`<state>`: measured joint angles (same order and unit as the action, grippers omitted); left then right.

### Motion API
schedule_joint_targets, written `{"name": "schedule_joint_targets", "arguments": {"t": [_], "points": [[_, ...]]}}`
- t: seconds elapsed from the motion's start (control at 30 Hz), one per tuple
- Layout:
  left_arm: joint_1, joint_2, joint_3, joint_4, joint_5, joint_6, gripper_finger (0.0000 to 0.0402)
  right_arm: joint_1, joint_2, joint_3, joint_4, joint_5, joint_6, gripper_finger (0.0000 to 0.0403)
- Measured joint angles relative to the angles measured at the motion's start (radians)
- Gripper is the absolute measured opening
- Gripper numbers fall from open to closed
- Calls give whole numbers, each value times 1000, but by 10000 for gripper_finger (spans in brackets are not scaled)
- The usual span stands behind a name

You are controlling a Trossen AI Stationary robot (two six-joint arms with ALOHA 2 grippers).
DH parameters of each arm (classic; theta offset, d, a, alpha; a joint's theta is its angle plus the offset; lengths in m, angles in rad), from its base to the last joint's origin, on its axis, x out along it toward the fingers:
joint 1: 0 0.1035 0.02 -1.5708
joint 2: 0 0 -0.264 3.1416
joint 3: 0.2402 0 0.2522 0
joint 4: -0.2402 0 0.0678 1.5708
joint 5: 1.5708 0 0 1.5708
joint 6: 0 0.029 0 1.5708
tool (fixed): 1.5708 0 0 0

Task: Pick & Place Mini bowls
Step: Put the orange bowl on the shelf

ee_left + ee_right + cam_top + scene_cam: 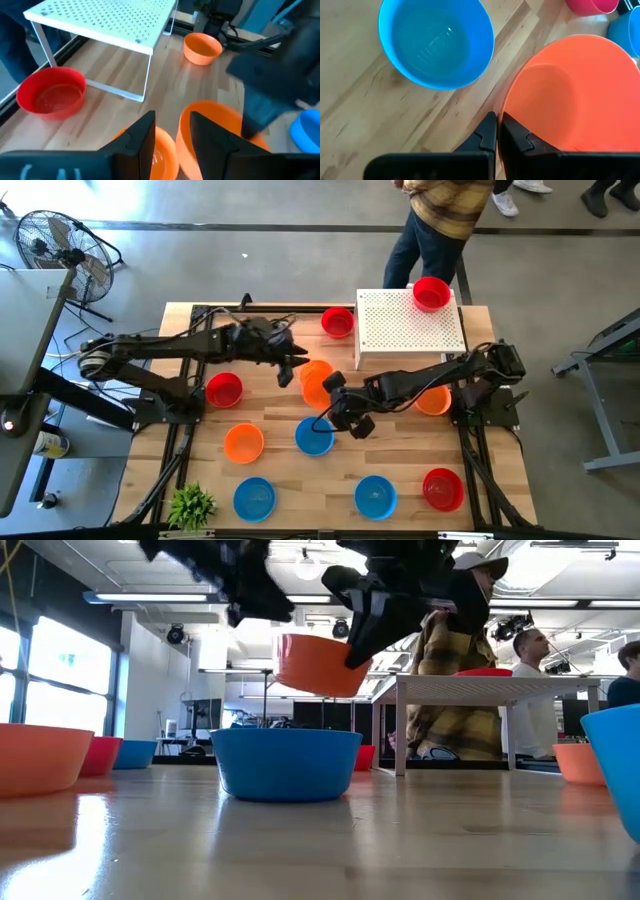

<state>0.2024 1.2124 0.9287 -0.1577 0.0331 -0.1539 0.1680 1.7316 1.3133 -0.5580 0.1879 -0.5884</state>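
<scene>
Wooden slatted bench [280, 465] on a grey concrete floor, carrying a white perforated box [410, 320] at its far edge, with a person in a plaid top [445, 205] standing just behind it and a fan [60, 245] standing off to the left.

Right end effector [497, 131]: clenching its fingers on the rim of an orange mini bowl [580, 95], which is hanging tilted in the air beyond a blue mini bowl [314, 436] near the bench's middle; the low view is showing the orange one lifted clear of the blue one.

Left end effector [295, 366]: hovering just beside the lifted orange bowl with its fingers [142, 137] standing apart, gripping nothing.

Other mini bowls: a red one [431, 292] sitting on top of the box; a red one [337, 322] beside the box; a red one [224, 390] and an orange one [243, 442] lying left of centre; two blue ones [254, 498] [375, 495] and a red one [442, 488] lying along the near edge; an orange one [434, 400] showing partly under the right arm.

Small green plant [192, 505] sitting at the near left corner
</scene>
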Motion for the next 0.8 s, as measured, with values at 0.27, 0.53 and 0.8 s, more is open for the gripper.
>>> {"name": "schedule_joint_targets", "arguments": {"t": [0.27, 0.53, 0.8], "points": [[0, -175, -327, 366, -45, 19, 53, -36, -7, 152, -237, 61, 181, 3], [0, -283, -587, 687, -75, 20, 11, -208, -9, 420, -551, 106, 317, 1], [0, -295, -705, 840, -88, 23, 3, -517, -9, 502, -686, 60, 342, 1]]}}
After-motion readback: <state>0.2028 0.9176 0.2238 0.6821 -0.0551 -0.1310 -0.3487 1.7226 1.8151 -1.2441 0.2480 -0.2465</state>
